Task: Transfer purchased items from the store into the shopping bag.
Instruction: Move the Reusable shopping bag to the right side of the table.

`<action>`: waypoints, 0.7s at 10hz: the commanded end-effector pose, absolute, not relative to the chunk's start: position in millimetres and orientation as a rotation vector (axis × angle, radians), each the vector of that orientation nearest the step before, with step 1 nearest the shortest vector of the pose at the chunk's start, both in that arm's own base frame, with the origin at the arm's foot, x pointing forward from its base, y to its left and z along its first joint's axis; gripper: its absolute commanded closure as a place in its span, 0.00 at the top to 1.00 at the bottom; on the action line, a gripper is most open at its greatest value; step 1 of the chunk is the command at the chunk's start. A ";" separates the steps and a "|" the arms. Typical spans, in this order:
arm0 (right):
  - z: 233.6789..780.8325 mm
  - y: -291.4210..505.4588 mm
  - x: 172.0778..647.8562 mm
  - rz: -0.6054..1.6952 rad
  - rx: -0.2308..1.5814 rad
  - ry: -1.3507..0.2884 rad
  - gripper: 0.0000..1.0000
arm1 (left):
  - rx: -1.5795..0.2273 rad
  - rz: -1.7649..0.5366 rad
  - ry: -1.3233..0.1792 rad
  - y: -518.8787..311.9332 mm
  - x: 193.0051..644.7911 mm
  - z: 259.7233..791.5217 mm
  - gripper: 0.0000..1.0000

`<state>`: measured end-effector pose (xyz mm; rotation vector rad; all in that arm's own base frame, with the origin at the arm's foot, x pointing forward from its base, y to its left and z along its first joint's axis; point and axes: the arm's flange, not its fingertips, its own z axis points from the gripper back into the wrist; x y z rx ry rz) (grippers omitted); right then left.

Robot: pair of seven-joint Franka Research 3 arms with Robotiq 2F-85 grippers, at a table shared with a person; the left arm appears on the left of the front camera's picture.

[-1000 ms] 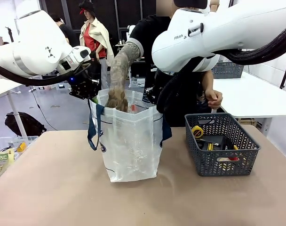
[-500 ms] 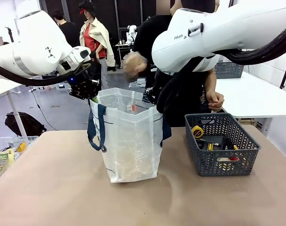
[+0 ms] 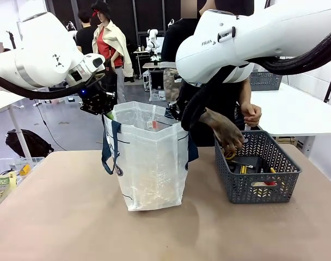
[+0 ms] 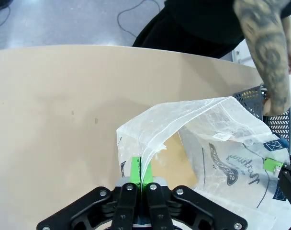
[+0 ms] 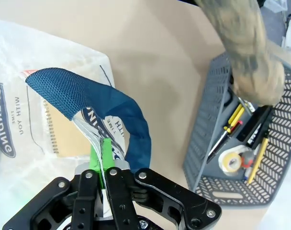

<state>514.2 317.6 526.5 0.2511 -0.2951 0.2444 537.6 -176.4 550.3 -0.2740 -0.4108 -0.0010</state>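
Left gripper (image 4: pixel 140 168): raised, clamped on shopping bag (image 3: pixel 152 163) rim.
Right gripper (image 5: pixel 103 152): clamped on opposite rim.
Person's hand (image 3: pixel 229 138): inside store (image 3: pixel 252 187).

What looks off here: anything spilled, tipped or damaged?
Nothing stands out. The shopping bag stands upright, its rim pinched by the left tool and the right tool. The basket sits level with the items inside and the person's hand over it.

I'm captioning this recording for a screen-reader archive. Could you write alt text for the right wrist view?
The right gripper pinches the rim of the translucent shopping bag beside its navy handle. At right, a person's hand reaches into the grey basket holding slim yellow items.
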 end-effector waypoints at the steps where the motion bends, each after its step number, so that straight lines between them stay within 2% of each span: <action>1: 524.9 314.1 511.0 0.229 0.264 -0.293 0.00 | -0.275 0.016 -0.416 -173.6 533.5 551.0 0.00; 7: 524.9 314.1 511.0 0.229 0.264 -0.293 0.00 | -0.275 0.016 -0.416 -173.6 533.5 551.0 0.00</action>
